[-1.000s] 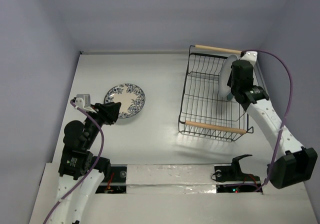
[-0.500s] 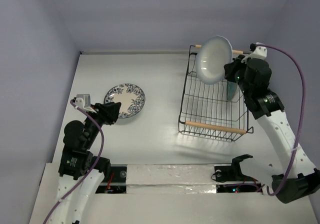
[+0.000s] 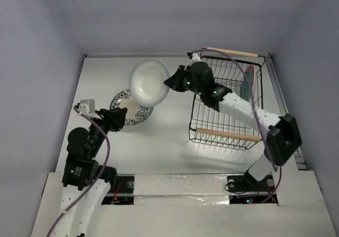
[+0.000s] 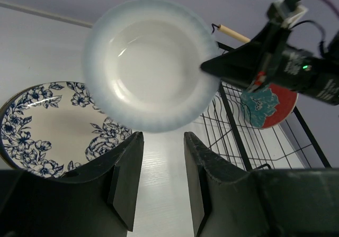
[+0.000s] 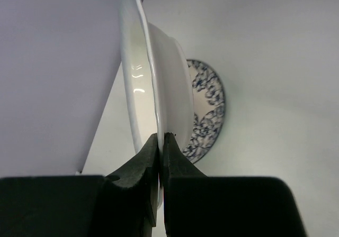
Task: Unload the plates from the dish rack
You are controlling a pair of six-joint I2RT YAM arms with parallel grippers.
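Two plates out of the black wire dish rack with light wooden rod handles [image 3: 228,135], one inside. Right claw [image 3: 170,82] pinching the rim of a plain pale round plate [image 3: 150,82], tilted on edge in the air just beyond the fingertips. White round plate with blue floral pattern [image 3: 142,114] flat on the white table [image 3: 169,142], under the held plate, just ahead of the left claw [image 3: 119,117]. Left claw spread, nothing between its fingers. Red round plate with teal flowers [image 3: 248,88] upright in the rack, well behind the right claw.
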